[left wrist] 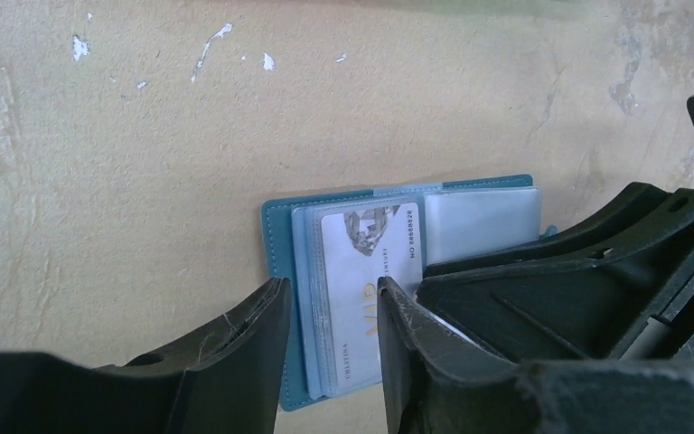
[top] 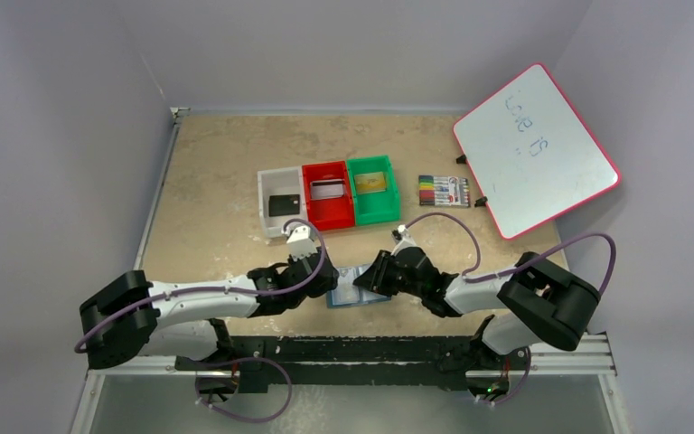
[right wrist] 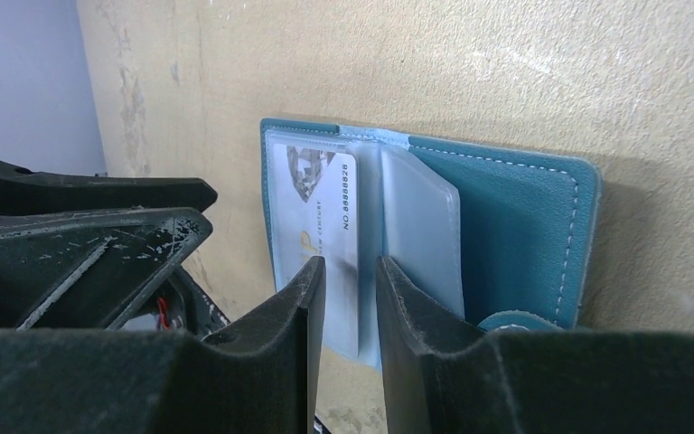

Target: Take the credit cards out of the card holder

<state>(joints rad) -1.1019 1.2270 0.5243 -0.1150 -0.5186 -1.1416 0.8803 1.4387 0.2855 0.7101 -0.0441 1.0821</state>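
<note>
Left gripper (left wrist: pixel 330 294) hangs low over the left half of the open card holder (left wrist: pixel 276 235). Its jaws stand a narrow gap apart and nothing shows clamped between them. Through that gap shows a pale credit card (left wrist: pixel 361 262) marked VIP, lying in a clear pocket of the card holder. The left arm reaches in from the left of the card holder, its forearm lying nearly level above the table (top: pixel 217 181).

The right gripper (right wrist: pixel 348 267) comes at the card holder from the right, its arm stretched low in the same way. Its jaws are also only slightly parted, set over the edge of the pale card and the empty clear pocket (right wrist: pixel 420 226) beside it. No grip on either shows.

The teal card holder lies flat and spread open on the table between the two grippers, near the arm bases.

Beyond the card holder, three bins stand touching in a row:
- The white bin (top: pixel 271 181) holds a black card (top: pixel 284 205).
- The red bin (top: pixel 327 169) holds a silver-grey card (top: pixel 327 190).
- The green bin (top: pixel 372 217) holds a gold card (top: pixel 372 182).

Beyond and to the right of the card holder lies a pack of coloured markers (top: pixel 444 190). Further right, a pink-rimmed whiteboard (top: pixel 535 149) stands tilted.
</note>
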